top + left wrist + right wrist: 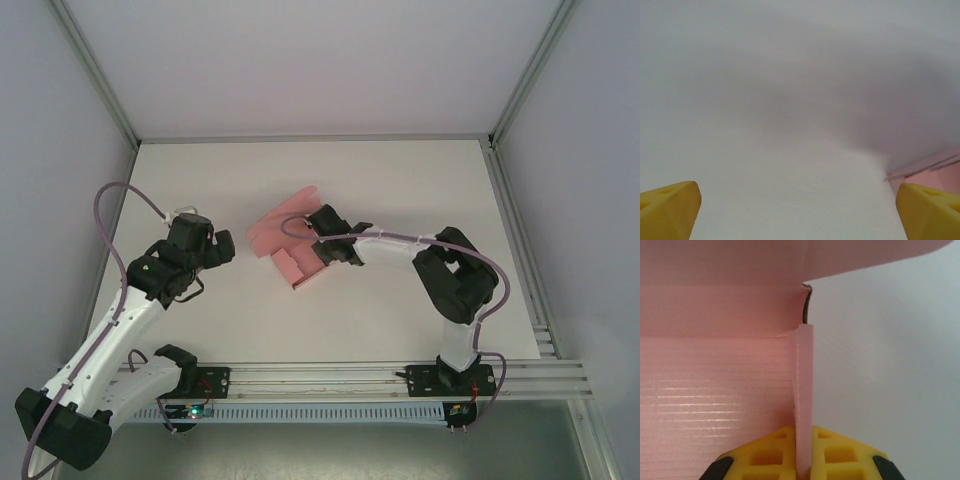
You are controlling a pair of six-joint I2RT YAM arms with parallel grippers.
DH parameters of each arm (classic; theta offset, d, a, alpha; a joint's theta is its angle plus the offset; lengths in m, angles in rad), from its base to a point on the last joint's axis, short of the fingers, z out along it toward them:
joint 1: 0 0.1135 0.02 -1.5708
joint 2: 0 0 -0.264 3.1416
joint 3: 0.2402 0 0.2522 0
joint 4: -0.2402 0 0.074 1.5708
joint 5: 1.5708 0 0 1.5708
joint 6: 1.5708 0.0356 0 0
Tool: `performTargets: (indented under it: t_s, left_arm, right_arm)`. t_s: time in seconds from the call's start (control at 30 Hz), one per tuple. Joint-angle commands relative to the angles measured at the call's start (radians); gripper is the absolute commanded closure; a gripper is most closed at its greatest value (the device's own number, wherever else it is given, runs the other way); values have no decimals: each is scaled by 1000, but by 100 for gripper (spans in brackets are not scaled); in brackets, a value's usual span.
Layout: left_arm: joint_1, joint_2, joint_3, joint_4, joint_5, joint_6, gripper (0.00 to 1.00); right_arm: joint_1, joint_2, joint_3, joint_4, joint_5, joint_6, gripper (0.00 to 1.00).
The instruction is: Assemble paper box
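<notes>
The paper box (pixel 285 240) is pink card, partly folded, lying mid-table with flaps raised. My right gripper (pixel 322 252) is at its right side. In the right wrist view the yellow fingers (pixel 765 455) are shut on an upright side wall (pixel 803 390) of the paper box, with the box floor (pixel 715 390) to the left and a flap (pixel 790 260) curving overhead. My left gripper (pixel 222 248) hovers to the left of the box, apart from it, open. Its yellow fingertips (pixel 670 207) stand wide with bare table between them, and a pink corner of the box (pixel 935 172) shows at the right.
The white table (pixel 400 190) is bounded by grey walls and metal frame posts (pixel 100 75). A rail (pixel 330 380) runs along the near edge by the arm bases. Cables loop over both arms.
</notes>
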Motion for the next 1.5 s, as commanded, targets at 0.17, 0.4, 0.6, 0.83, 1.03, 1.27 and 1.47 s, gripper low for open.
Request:
performTargets:
  t_s: [0.17, 0.4, 0.6, 0.83, 1.03, 1.27, 1.47]
  left_arm:
    - [14, 15, -120, 63, 209, -157, 0]
    - [-35, 123, -221, 489, 466, -163, 14]
    - [-113, 232, -261, 739, 381, -147, 25]
    - [-114, 376, -290, 914, 413, -140, 33]
    - [-129, 479, -283, 1009, 457, -155, 43]
    - [-145, 571, -244, 1069, 509, -161, 51]
    - [-148, 568, -250, 1048, 520, -166, 53]
  right_arm:
    - [31, -152, -207, 199, 191, 284, 100]
    - [96, -231, -207, 208, 363, 291, 100]
    - [130, -199, -180, 208, 382, 340, 100]
    - [133, -172, -186, 219, 355, 392, 100]
    - [141, -144, -169, 243, 329, 407, 100]
    - [148, -115, -152, 225, 348, 438, 100]
    - [139, -99, -146, 185, 350, 473, 100]
